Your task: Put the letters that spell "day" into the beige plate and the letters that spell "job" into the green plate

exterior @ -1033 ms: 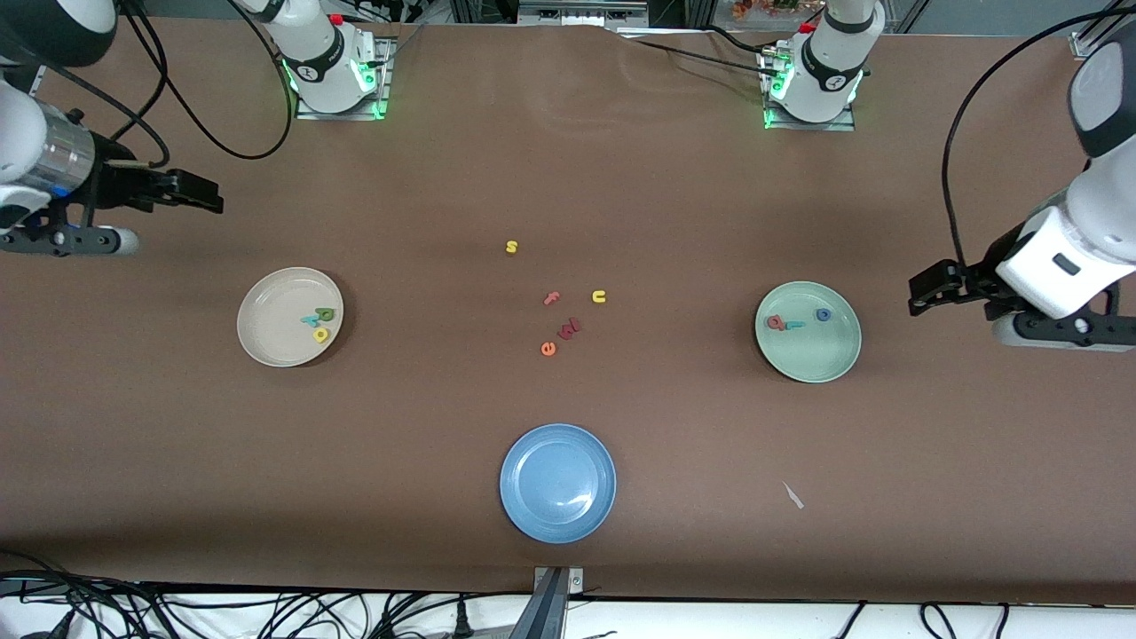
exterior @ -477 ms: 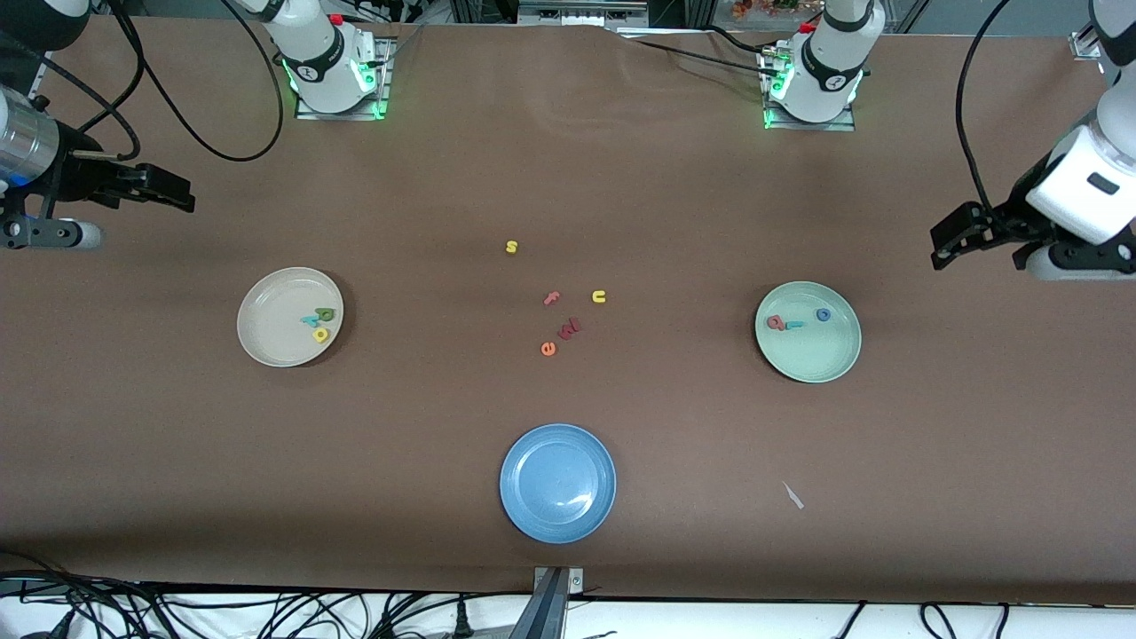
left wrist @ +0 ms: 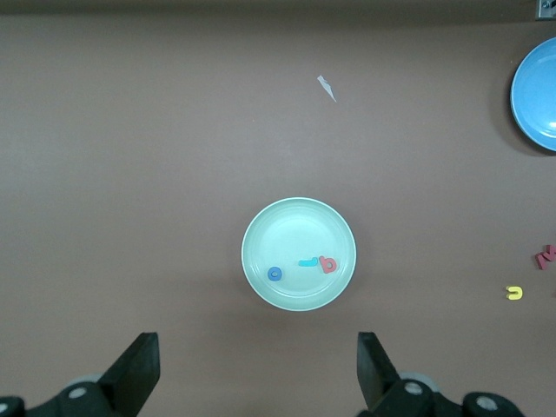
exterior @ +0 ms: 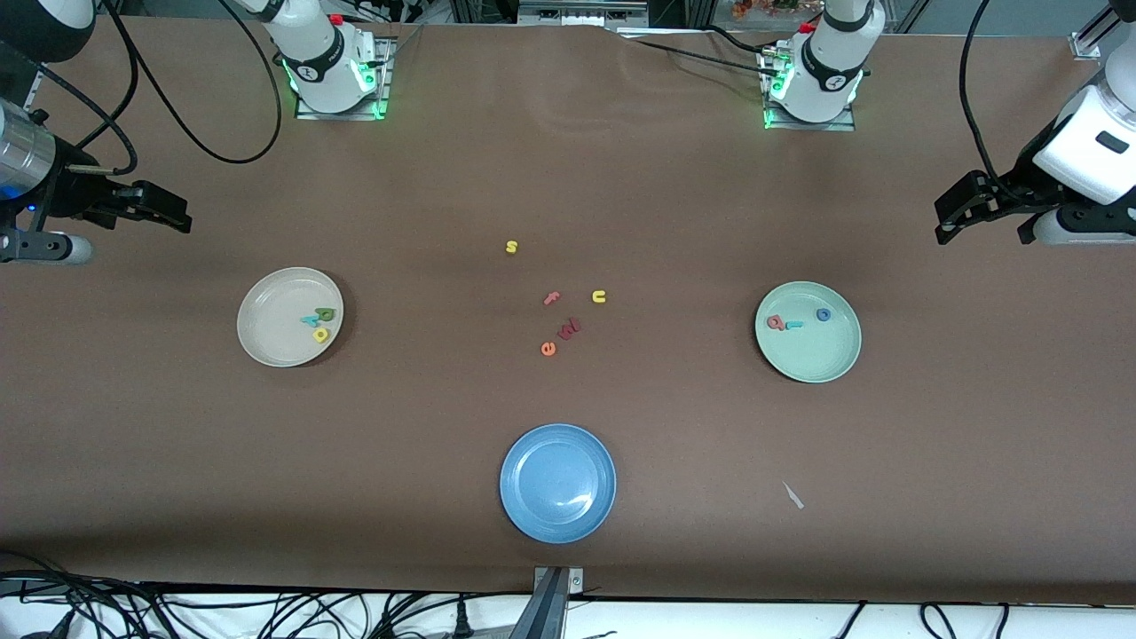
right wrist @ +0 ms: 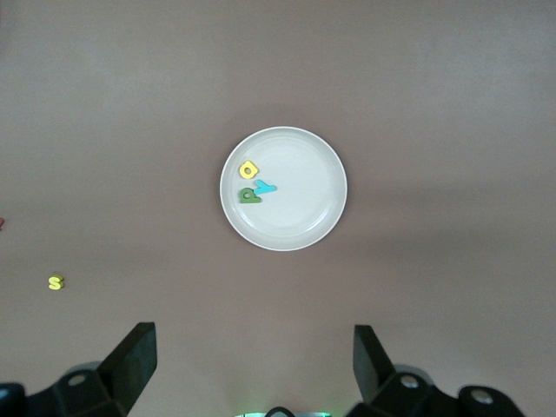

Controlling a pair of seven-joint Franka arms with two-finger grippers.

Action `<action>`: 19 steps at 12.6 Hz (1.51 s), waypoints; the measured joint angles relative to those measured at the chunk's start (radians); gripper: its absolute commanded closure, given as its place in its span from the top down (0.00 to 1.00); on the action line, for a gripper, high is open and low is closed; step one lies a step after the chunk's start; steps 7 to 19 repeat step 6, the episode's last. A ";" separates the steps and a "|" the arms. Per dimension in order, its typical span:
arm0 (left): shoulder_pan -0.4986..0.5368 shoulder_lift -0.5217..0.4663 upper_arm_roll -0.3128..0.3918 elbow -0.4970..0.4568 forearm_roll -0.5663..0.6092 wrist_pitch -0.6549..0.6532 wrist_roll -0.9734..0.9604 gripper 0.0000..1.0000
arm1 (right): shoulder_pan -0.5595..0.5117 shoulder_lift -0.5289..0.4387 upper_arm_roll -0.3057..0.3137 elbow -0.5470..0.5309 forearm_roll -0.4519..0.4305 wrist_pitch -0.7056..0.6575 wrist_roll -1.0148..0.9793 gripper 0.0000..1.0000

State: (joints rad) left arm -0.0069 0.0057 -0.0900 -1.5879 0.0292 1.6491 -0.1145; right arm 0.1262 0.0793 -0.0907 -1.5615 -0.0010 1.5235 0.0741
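Cream-beige plate (exterior: 289,317) holds the three "day" letters in a close cluster: dark green d (exterior: 326,313), teal y (exterior: 310,320), yellow a (exterior: 320,335); in the right wrist view the plate (right wrist: 304,226) lies well below the right hand (right wrist: 254,360), whose fingers stand wide apart with nothing between them. Pale green plate (exterior: 808,332) holds the "job" letters: salmon-pink b (exterior: 776,323), teal j (exterior: 794,325) touching or just beside it, blue o (exterior: 824,314) a little apart; the left wrist view shows this plate (left wrist: 278,226) likewise below the left hand (left wrist: 258,369), fingers spread and empty. Change over the last second: the left hand has drawn back and up from its plate toward the counter's end, the right hand (exterior: 161,209) has barely moved, still off the beige plate and over bare counter at the right arm's end, the left hand (exterior: 963,209) likewise off the green plate at the left arm's end; no letter has shifted in that time. Unsorted stock between the two hands, on the brown counter (exterior: 568,177): yellow s (exterior: 511,247), pink f (exterior: 552,298), yellow u (exterior: 599,296), a dark red letter (exterior: 569,329), orange e (exterior: 548,349); also an empty blue plate (exterior: 557,482) and a pale scrap (exterior: 793,496). Judgement: all six letters are placed, the withdrawal reads as a retreat after the final drop, and the task looks complete.
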 measured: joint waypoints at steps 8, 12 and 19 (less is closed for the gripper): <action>-0.009 0.000 0.004 -0.013 -0.013 -0.027 0.000 1.00 | 0.000 0.000 0.001 0.000 0.000 0.001 0.000 1.00; -0.009 0.000 0.004 -0.013 -0.013 -0.027 0.000 1.00 | 0.000 0.000 0.001 0.000 0.000 0.001 0.000 1.00; -0.009 0.000 0.004 -0.013 -0.013 -0.027 0.000 1.00 | 0.000 0.000 0.001 0.000 0.000 0.001 0.000 1.00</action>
